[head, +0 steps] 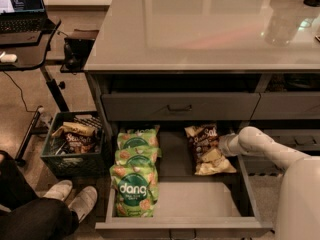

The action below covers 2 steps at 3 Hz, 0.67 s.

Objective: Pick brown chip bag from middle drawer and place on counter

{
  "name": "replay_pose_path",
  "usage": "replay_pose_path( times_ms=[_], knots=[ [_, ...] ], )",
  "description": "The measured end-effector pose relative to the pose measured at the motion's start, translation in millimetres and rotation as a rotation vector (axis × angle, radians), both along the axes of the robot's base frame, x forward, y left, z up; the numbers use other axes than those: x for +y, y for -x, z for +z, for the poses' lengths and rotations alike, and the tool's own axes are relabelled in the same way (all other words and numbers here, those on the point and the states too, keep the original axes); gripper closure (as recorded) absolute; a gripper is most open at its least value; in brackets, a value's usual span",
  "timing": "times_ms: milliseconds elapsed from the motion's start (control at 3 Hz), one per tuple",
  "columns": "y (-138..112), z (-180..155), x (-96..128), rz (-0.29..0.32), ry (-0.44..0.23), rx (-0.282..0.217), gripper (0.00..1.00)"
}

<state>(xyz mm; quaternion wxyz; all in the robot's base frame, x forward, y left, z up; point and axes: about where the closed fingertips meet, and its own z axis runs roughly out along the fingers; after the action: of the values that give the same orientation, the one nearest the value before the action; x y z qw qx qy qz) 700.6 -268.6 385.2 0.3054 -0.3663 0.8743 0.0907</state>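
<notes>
reach step, as i read it — my white rounded gripper point(226, 145) is down inside the wide grey metal middle drawer point(200, 200), at the right edge of the dark brown crinkly chip bag point(202, 145), which lies flat on the drawer floor. whether it has a hold i cannot tell. next i need a firm pinch on slippery, crumpling foil, then a lift to the glossy pale grey counter point(200, 29) — well clear of the green "dang" bags point(134, 181).

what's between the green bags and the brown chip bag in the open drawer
Only bare drawer floor, seen in the camera view; the gripper is at the brown chip bag's right edge.
</notes>
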Motion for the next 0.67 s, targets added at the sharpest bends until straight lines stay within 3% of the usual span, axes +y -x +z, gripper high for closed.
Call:
replay_pose_path(
  times_ms=[333, 667],
  knots=[
    [0.0, 0.0, 0.0, 0.0, 0.0, 0.0, 0.89],
    [0.0, 0.0, 0.0, 0.0, 0.0, 0.0, 1.0]
  ],
)
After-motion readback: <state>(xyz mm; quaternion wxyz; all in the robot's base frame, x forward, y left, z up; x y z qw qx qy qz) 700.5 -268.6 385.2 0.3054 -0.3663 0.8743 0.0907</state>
